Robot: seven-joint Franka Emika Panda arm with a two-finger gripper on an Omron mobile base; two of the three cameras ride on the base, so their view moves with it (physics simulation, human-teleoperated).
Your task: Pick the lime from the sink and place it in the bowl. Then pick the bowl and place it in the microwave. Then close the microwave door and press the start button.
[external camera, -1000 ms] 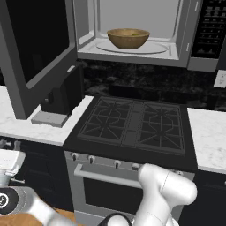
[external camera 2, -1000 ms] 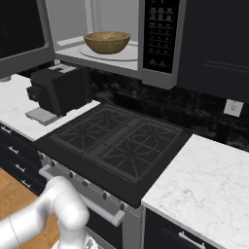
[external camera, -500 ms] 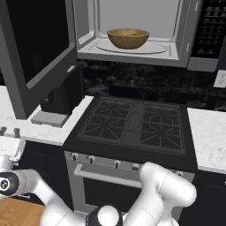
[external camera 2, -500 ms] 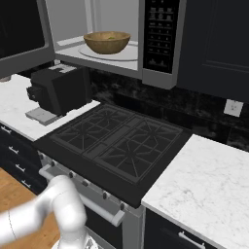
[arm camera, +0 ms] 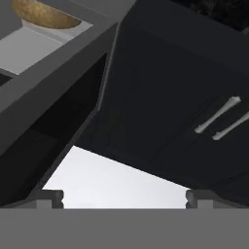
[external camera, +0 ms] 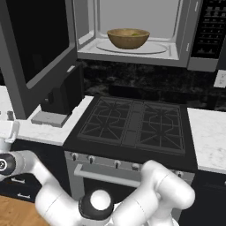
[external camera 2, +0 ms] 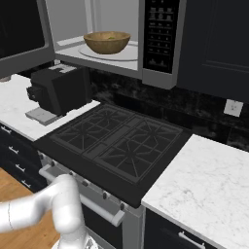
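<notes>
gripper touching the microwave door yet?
Apart. In the hand view the gripper stands open with empty space between its fingertips; the microwave door lies well beyond them.

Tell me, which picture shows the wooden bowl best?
The left base view: the bowl faces you, whole, on the turntable inside the microwave. The right base view shows it whole too, from the side. The hand view catches just a cut-off edge.
</notes>
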